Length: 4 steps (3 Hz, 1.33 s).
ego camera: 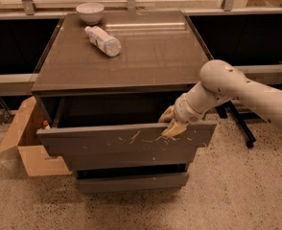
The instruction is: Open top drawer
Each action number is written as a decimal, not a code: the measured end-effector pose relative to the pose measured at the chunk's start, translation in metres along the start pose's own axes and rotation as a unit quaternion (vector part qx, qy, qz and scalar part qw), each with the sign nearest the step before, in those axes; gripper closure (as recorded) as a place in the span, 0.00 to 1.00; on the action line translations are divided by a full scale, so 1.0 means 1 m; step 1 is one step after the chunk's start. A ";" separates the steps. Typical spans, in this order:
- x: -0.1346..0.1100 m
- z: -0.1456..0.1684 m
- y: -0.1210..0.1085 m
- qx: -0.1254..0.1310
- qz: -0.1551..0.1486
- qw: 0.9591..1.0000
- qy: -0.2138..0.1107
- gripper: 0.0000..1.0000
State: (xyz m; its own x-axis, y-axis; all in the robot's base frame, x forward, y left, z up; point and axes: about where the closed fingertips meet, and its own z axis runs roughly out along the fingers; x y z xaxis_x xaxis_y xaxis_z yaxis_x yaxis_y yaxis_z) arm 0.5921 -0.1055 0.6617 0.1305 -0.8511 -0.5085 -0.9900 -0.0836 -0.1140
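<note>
The pull is under way: the top drawer stands partway out of the cabinet, its scratched front well forward of the two drawers below. The gripper sits at the right part of that front's upper edge, its fingers pinching the edge, one behind the panel and one in front. The next move likely calls for a straight, level draw toward the camera, keeping that hold. Counted: three drawers, one bowl and one bottle on the tabletop, one cardboard box on the floor.
</note>
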 end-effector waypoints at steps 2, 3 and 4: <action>-0.001 0.004 0.010 -0.026 -0.003 1.000 -0.008 0.06; -0.004 0.006 0.026 -0.050 -0.004 0.999 -0.009 0.00; -0.006 0.009 0.053 -0.078 0.007 0.997 -0.008 0.24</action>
State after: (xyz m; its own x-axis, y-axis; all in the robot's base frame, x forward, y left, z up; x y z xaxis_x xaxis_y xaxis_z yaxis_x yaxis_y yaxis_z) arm 0.5393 -0.0998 0.6512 0.1164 -0.8444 -0.5228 -0.9880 -0.1524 0.0263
